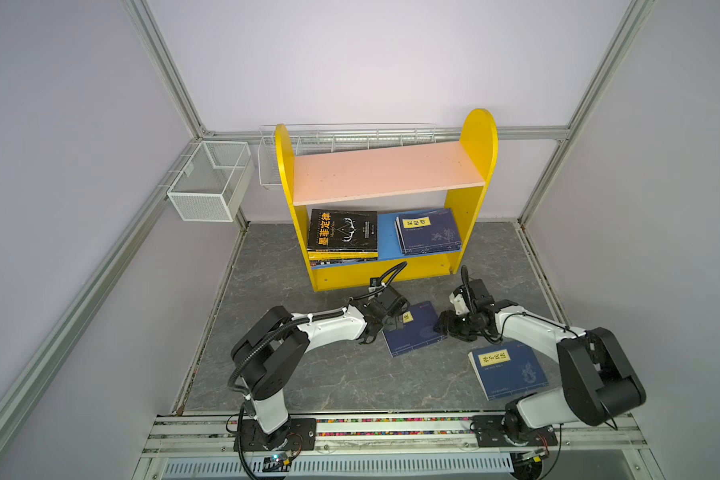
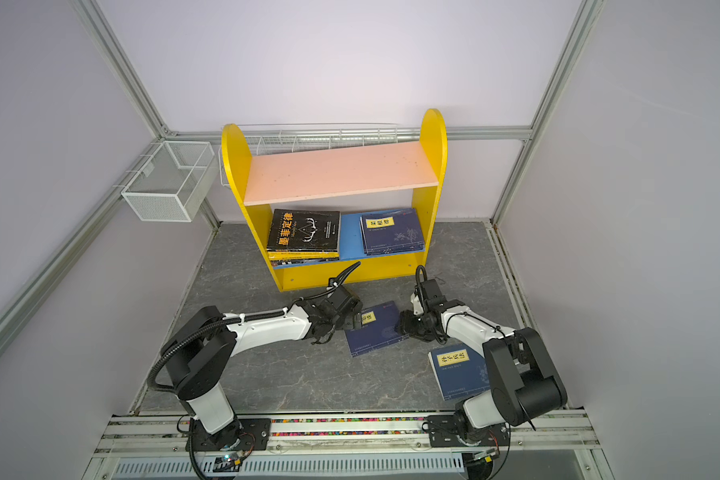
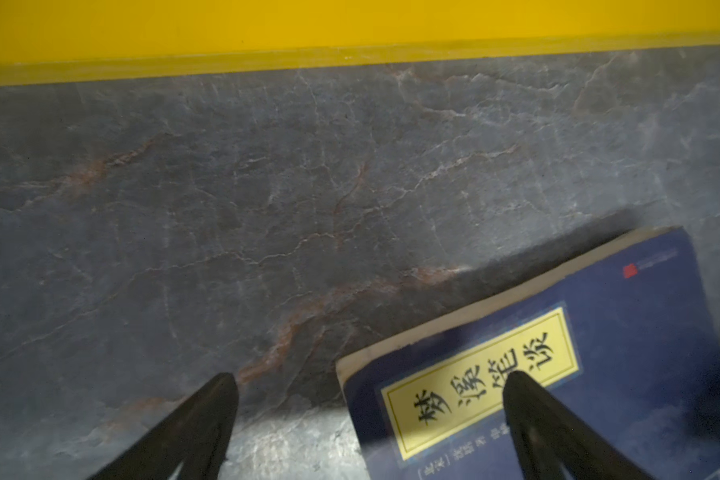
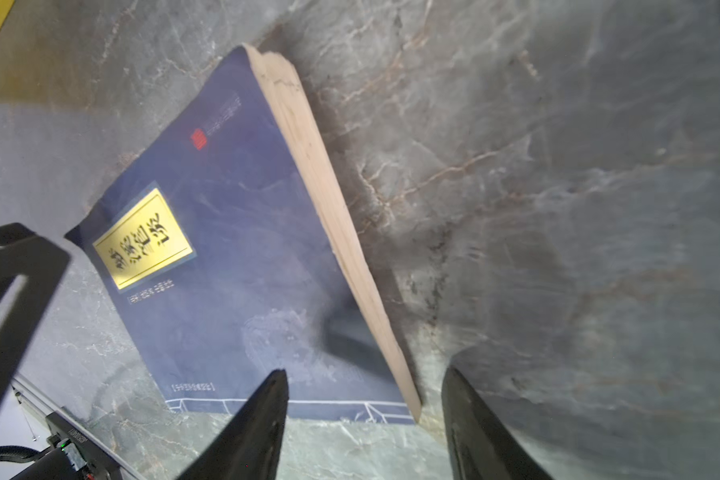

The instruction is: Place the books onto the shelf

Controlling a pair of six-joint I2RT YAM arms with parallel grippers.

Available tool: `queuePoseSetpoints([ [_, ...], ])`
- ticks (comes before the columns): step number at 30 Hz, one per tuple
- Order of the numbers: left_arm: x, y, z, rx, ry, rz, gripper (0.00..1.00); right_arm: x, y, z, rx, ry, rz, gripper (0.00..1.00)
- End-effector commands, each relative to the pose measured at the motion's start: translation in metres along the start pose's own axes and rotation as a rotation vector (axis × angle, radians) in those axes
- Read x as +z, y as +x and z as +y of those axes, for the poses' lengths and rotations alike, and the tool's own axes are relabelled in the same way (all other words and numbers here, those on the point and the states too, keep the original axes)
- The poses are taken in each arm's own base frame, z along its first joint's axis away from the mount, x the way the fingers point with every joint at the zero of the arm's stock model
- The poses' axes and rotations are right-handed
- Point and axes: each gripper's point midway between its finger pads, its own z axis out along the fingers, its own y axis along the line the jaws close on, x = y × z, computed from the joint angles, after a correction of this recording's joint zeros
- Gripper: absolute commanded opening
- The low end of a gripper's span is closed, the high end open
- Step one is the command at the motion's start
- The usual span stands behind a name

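Left gripper [image 3: 371, 376]: jaws were seen wide open, one finger [image 3: 537, 415] over the yellow label [image 3: 479, 374] of the navy book [image 1: 416, 332] on the tabletop [image 1: 329, 374]. Right gripper [image 4: 364, 374]: jaws were parted, nothing gripped, that book's page-edge corner between them. Second navy book [image 1: 508, 368] was seen by the right arm [image 1: 528, 332]. Other books [image 1: 341, 230] were stacked on the blue board [image 1: 387, 237] of the shelf [image 1: 479, 137].

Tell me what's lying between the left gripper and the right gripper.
Between the left gripper and right gripper lies one navy book, flat on the table; both top views show it.
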Motion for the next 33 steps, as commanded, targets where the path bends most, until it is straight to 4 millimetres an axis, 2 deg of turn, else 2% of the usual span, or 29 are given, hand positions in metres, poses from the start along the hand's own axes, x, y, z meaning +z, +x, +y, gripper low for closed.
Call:
queuePoseSetpoints([
  [1,0.004,0.008,0.001,0.027,-0.022,0.053,1.0,0.003,0.004,0.001,-0.019,-0.003,0.029,0.63],
  [8,0.006,0.011,-0.007,0.054,0.01,0.075,0.97,0.002,0.003,0.003,-0.024,-0.005,0.023,0.63],
  [20,0.013,0.035,-0.04,0.181,0.185,0.208,0.95,0.002,0.004,0.008,-0.036,-0.025,0.025,0.63],
  [24,0.015,0.038,-0.047,0.197,0.219,0.227,0.93,0.003,0.003,0.021,-0.073,-0.076,0.03,0.61],
  [28,0.014,0.038,-0.051,0.203,0.239,0.227,0.92,0.001,0.004,0.045,-0.113,-0.177,0.035,0.56],
  [33,0.014,0.039,-0.051,0.202,0.242,0.227,0.92,-0.016,-0.007,0.072,-0.137,-0.309,-0.041,0.47],
])
